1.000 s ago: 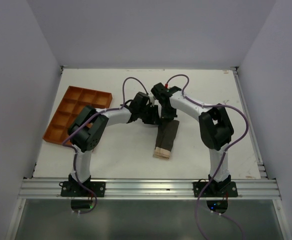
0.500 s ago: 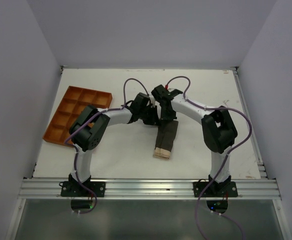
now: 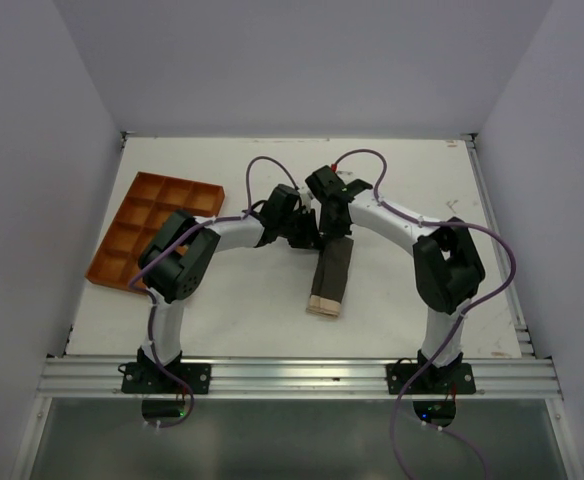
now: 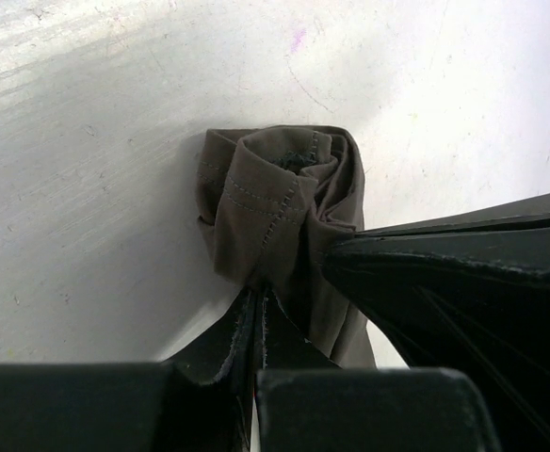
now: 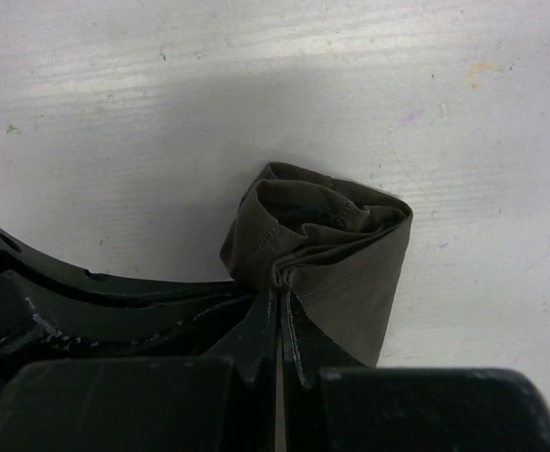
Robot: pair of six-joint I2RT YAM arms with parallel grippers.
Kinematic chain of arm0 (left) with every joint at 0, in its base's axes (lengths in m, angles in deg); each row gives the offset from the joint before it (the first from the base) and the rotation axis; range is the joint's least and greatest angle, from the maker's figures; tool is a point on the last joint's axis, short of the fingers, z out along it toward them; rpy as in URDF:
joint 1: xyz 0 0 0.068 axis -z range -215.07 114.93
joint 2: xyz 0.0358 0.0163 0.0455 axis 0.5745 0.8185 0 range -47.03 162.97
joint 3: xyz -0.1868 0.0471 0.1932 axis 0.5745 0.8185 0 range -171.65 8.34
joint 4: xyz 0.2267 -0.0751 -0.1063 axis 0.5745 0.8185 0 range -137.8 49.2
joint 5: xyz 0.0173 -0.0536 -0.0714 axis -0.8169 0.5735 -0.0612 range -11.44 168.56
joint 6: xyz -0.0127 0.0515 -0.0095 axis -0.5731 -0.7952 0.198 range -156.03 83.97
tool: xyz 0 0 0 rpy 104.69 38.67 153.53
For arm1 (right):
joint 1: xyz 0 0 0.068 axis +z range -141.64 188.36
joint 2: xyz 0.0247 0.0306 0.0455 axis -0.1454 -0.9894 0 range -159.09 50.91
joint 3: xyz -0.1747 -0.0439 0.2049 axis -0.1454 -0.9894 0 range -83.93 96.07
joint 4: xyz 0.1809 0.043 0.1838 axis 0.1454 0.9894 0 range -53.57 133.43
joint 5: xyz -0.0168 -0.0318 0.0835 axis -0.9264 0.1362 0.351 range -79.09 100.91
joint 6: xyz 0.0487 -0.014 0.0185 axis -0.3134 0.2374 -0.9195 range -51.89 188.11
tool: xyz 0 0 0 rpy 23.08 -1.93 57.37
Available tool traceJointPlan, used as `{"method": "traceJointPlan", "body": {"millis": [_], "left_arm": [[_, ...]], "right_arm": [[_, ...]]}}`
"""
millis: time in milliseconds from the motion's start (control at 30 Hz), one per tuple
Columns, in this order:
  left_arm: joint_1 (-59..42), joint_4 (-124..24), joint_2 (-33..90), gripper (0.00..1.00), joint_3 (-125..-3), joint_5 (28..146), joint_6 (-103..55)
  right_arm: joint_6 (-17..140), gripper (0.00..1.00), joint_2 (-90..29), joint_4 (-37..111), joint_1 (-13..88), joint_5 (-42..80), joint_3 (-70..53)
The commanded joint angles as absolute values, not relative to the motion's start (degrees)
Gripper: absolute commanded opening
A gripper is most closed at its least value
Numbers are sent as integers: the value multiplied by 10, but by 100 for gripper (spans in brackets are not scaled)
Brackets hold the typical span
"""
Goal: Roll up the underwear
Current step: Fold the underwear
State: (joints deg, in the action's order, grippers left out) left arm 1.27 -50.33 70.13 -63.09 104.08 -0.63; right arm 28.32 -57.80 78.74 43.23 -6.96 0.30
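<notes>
Top view: table, tray at far left, underwear mid-table as a long strip, far end curled into a small roll, tan waistband nearest the bases. Left gripper and right gripper both pinch that roll. Risk: the loose core unwinds or skews if one pinch slips or the arms advance unevenly.

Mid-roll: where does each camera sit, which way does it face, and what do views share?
Top external: above and behind the bases, looking down on the table; both arms, orange tray and underwear show.
Left wrist: on the left arm, looking down past the left gripper, shut on the underwear's rolled end.
Right wrist: on the right arm, looking down past the right gripper, pinching the same roll.
Shared: both wrist views show that roll and the other gripper.
</notes>
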Motion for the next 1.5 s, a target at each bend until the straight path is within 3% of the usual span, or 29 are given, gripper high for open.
{"method": "traceJointPlan", "body": {"millis": [0, 167, 267, 300, 467, 667, 900, 1067, 1167, 1333, 1467], "left_arm": [[8, -532, 700, 0, -636, 1053, 1], [8, -529, 700, 0, -631, 1054, 4], [8, -523, 684, 10, -618, 1046, 10], [8, -522, 677, 18, -604, 1040, 11], [5, -484, 619, 38, -562, 1016, 6], [4, -436, 564, 44, -537, 997, -11], [4, -395, 492, 44, -519, 989, -33], [7, -409, 416, 34, -486, 1010, -23], [24, -430, 391, 26, -474, 1048, -4], [82, -459, 394, 23, -476, 1064, 11], [134, -500, 428, 20, -469, 1081, 26]], "right_arm": [[288, 0, -582, 766, 434, -57, 12], [288, 0, -592, 763, 433, -48, 18], [289, 1, -604, 770, 433, -52, 27], [288, 3, -606, 771, 433, -51, 30], [287, 23, -601, 777, 433, -51, 34], [292, 32, -588, 772, 433, -29, 36], [294, 34, -559, 800, 433, -13, 65], [276, 33, -516, 831, 423, 21, 63], [243, 28, -460, 825, 405, 50, 14], [228, 18, -366, 810, 366, 92, -72], [220, 18, -316, 798, 351, 121, -131]]}}
